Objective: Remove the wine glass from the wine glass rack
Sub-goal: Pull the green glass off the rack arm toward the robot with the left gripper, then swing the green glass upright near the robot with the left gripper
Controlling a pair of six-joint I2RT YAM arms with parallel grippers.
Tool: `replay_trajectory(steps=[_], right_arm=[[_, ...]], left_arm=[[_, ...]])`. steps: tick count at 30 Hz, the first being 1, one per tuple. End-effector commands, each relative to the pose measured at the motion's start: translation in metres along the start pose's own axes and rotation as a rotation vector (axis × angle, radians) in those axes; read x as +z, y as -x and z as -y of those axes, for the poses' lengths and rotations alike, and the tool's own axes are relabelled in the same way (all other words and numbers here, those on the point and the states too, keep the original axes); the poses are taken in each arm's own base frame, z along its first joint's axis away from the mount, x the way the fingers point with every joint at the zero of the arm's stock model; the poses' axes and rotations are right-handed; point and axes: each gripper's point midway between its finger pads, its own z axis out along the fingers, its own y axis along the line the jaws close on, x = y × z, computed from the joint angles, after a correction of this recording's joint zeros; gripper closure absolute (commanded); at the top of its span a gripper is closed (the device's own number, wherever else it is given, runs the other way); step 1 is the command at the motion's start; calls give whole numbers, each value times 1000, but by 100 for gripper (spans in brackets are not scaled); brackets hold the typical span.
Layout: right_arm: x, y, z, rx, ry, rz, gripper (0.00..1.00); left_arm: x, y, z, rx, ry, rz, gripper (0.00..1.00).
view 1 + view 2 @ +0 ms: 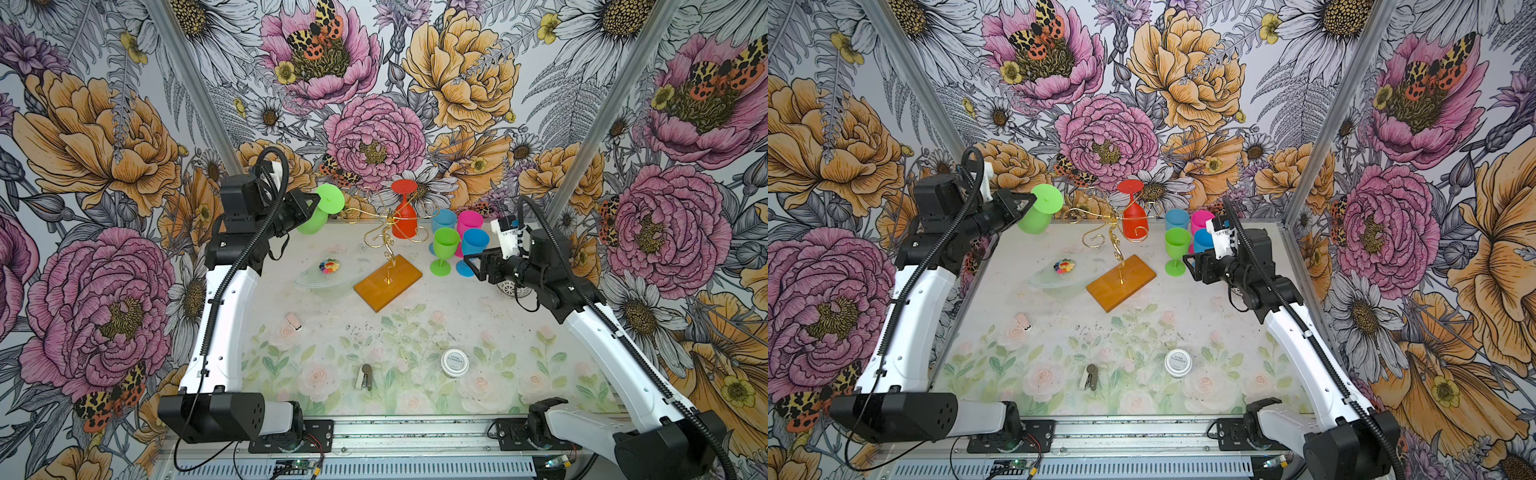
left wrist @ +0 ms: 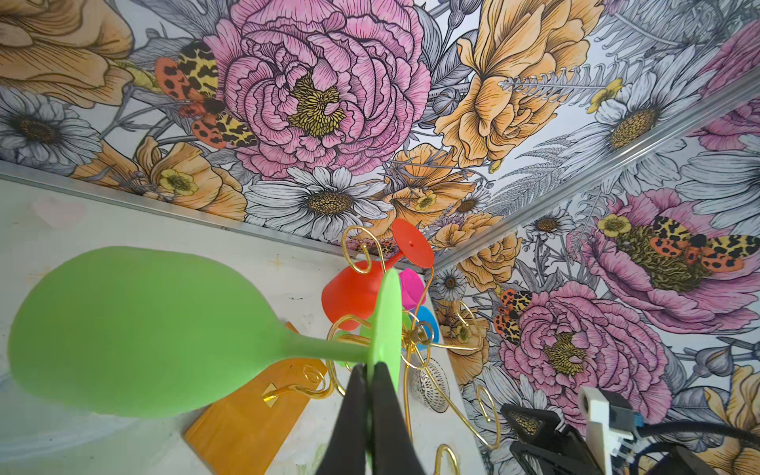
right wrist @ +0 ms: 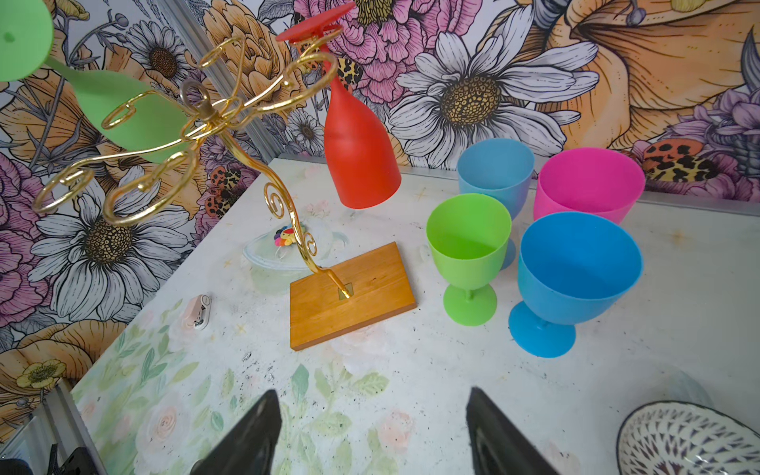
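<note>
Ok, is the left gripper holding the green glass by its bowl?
No, in the left wrist view the left gripper is shut on the flat foot of the green wine glass, away from its bowl.

Lighting is bright, even and diffuse; where it comes from cannot be told. No hard shadows: only a faint soft one hugs the flat orange-brown wooden rack base (image 1: 388,281). The pale floral-printed surface (image 1: 415,332) looks washed out toward the back wall. Glare is limited to small glints on the thin gold wire rack scrolls (image 3: 200,107). Both top views are sharp at centre, with wide-angle stretch at the edges where the walls splay outward. Left wrist view: the close lime-green plastic wine glass (image 2: 135,333) is slightly soft. Right wrist view: the black fingers (image 3: 246,440) are blurred at the frame edge.
</note>
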Motion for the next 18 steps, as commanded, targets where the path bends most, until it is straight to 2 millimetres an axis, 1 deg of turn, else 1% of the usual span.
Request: replay_trajectory(steps=[1,3,7,12,15,18], right_arm=[[-2,21,-2,13,-12,53,29],[2,18,1,29,-21,42,29],[8,14,5,58,-29,24,30],[16,12,6,95,-14,2,30],[19,10,3,109,11,-10,30],[21,8,0,121,34,-22,30]], left_arm=[[-16,-15,1,177,46,14,100],[-26,-31,8,288,67,21,100],[-48,-62,28,480,64,33,100],[-74,-102,61,670,-58,21,100],[-86,-125,74,736,-137,8,100],[-95,-146,81,816,-195,-3,100]])
